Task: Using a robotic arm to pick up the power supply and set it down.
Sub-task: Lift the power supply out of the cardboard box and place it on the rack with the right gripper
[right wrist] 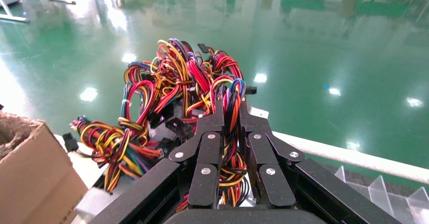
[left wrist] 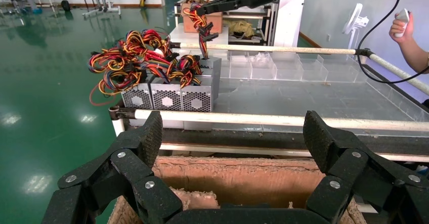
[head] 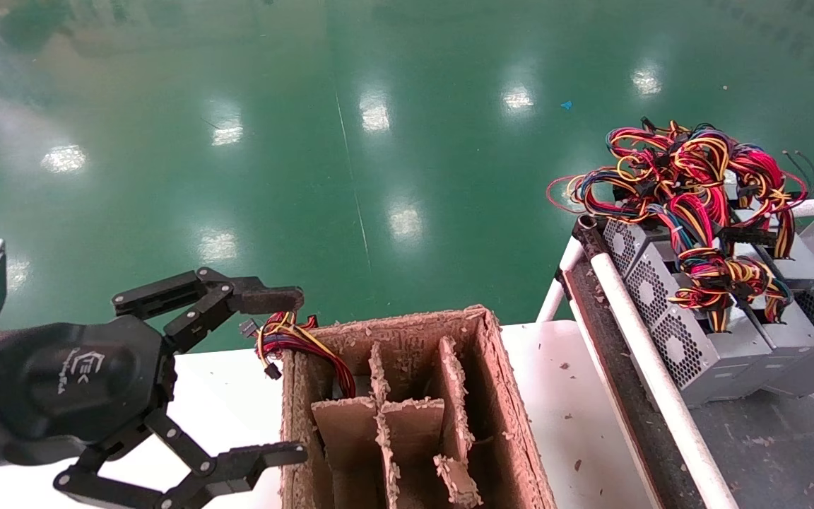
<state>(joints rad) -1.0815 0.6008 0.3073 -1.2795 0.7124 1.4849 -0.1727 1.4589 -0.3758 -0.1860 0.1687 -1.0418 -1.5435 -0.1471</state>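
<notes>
My right gripper [right wrist: 230, 114] is shut on a bundle of red, orange, yellow and black wires [right wrist: 230, 155]. In the left wrist view that gripper [left wrist: 202, 9] holds the wires above the power supply [left wrist: 213, 67], a silver box standing taller than the units beside it. The right arm does not appear in the head view. My left gripper [head: 297, 375] is open and holds nothing, beside the near-left edge of the cardboard box [head: 499, 396]. In its own wrist view, the left gripper [left wrist: 233, 133] hangs over the box's rim.
A row of silver units with honeycomb sides [head: 682, 346] and tangled wires [head: 697, 177] sits behind a white rail [head: 647, 353]. Red-yellow wires with a small black plug [head: 287, 336] stick out of the divided box. A person's hand [left wrist: 404, 24] holds a remote.
</notes>
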